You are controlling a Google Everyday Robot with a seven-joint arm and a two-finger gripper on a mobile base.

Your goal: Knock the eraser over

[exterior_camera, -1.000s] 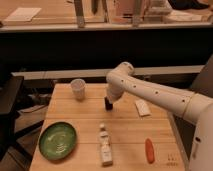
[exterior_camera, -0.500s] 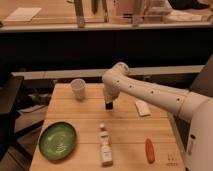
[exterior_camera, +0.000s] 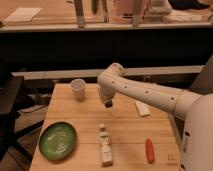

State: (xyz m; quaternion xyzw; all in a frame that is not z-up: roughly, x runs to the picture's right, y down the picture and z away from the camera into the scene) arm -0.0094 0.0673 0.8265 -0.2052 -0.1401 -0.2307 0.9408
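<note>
Camera view. Tabletop of pale wood, seen from the front and somewhat above, with a dark wall and a long counter behind it. The white robot arm enters from the right edge, runs leftward across the table and bends down at its wrist near the table's middle. The gripper points downward at the end of that wrist, over the rear half of the table, right of the white cup and left of the flat white pad. A small dark shape sits at the gripper's tip; whether this is the eraser or the finger ends themselves cannot be told, the jaws are shut, but it cannot be told whether they have hold of anything thin. The cup stands upright near the back left of the table. The white pad lies flat, partly under the forearm. A green plate rests at the front left corner. A small pale bottle lies on its side at front centre, its cap toward the rear. An orange carrot-shaped piece lies at front right, well apart from the gripper.
</note>
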